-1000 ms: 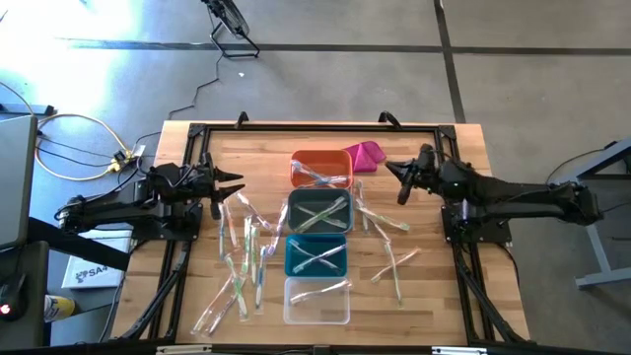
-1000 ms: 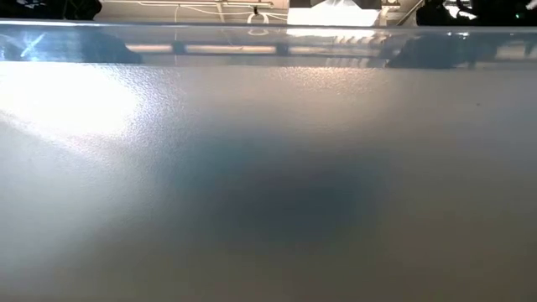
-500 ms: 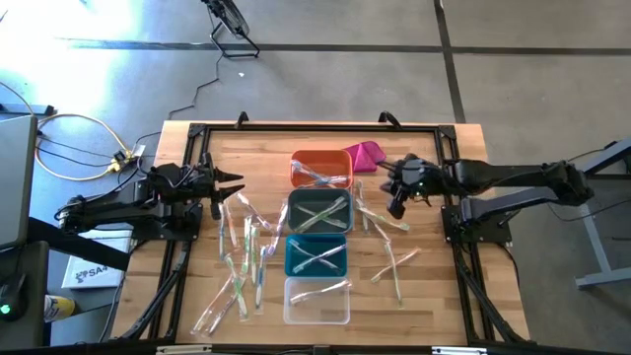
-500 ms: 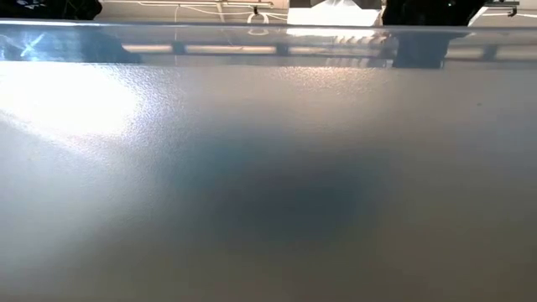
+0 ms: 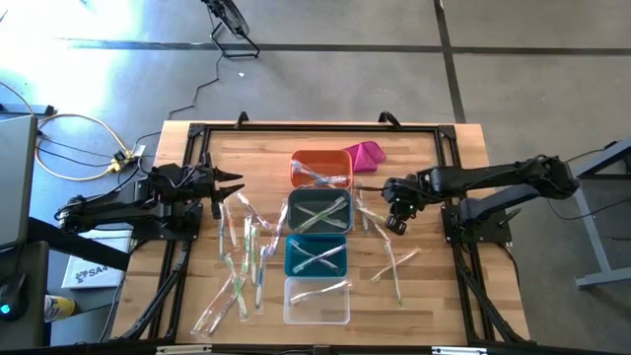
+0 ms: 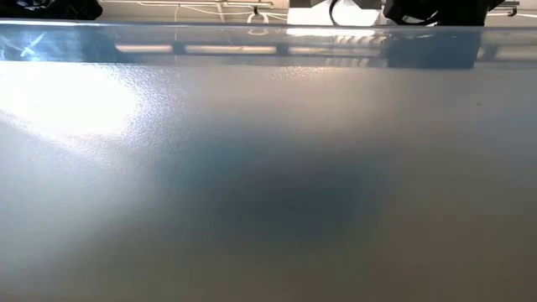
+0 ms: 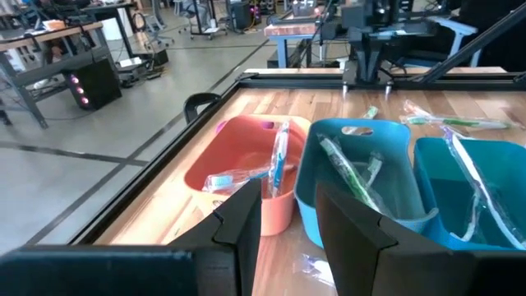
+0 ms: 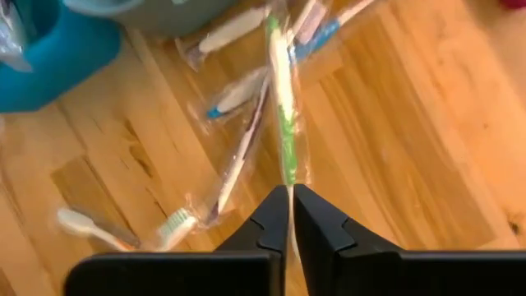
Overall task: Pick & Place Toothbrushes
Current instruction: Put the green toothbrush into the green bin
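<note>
Wrapped toothbrushes lie in two loose heaps on the wooden table, one left of the bins (image 5: pixel 242 258) and one right of them (image 5: pixel 390 258). More lie inside the orange (image 5: pixel 320 168), grey (image 5: pixel 318 212), teal (image 5: pixel 316 256) and clear (image 5: pixel 316 301) bins. My right gripper (image 5: pixel 396 223) points steeply down over the right heap. Its fingers (image 8: pixel 291 201) are shut just above a green toothbrush (image 8: pixel 284 123) that lies flat on the wood. My left gripper (image 5: pixel 235 187) waits open at the table's left, level, facing the bins (image 7: pixel 288 218).
A magenta cloth lump (image 5: pixel 367 155) lies at the far side, next to the orange bin. A black frame (image 5: pixel 315 126) runs around the table. The low view is blocked by a blurred grey surface (image 6: pixel 268 184). Bare wood shows at the far left (image 5: pixel 251 148).
My right gripper has swung toward the near edge. It has tipped from nearly level to pointing steeply down over the right heap of toothbrushes. No toothbrush has moved.
</note>
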Robot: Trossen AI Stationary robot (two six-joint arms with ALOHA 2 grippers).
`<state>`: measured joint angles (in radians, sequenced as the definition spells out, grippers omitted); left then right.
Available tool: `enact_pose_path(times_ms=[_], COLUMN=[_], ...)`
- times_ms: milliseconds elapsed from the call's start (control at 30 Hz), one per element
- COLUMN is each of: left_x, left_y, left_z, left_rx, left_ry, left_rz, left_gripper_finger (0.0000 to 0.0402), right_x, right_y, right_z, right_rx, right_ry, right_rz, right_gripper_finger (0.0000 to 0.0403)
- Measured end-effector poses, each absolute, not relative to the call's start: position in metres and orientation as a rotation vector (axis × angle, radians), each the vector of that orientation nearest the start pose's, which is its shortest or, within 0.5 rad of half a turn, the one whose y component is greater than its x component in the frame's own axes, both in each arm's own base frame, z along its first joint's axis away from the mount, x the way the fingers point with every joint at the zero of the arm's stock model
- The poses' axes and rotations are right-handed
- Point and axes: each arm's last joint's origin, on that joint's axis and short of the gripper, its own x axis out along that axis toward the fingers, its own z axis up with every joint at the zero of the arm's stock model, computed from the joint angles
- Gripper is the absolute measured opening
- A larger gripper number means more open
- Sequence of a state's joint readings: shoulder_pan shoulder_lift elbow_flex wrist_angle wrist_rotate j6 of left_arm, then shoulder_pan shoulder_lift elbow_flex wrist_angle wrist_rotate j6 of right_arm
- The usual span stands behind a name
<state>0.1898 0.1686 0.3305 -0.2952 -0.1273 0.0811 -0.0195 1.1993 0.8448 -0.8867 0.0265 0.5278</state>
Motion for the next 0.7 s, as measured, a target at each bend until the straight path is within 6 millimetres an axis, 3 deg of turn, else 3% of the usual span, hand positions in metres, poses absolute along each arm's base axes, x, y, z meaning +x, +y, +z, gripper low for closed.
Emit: enact_pose_path(times_ms=[400,700], left_x=[0.085,0.085], left_y=[0.02,0.02], left_z=[0.234,0.233], left_rx=[0.076,0.075], left_ry=[0.147,0.157], left_rz=[0.313,0.312], left_gripper_finger=[0.0113,0.0113], right_x=[0.223,0.232], right_y=[-0.005,-0.005], right_z=[0.2,0.179], right_rx=[0.438,0.396], right_ry=[1.346,1.447], right_rz=[-0.399,-0.399], right_gripper_finger=[0.0135,0.0137])
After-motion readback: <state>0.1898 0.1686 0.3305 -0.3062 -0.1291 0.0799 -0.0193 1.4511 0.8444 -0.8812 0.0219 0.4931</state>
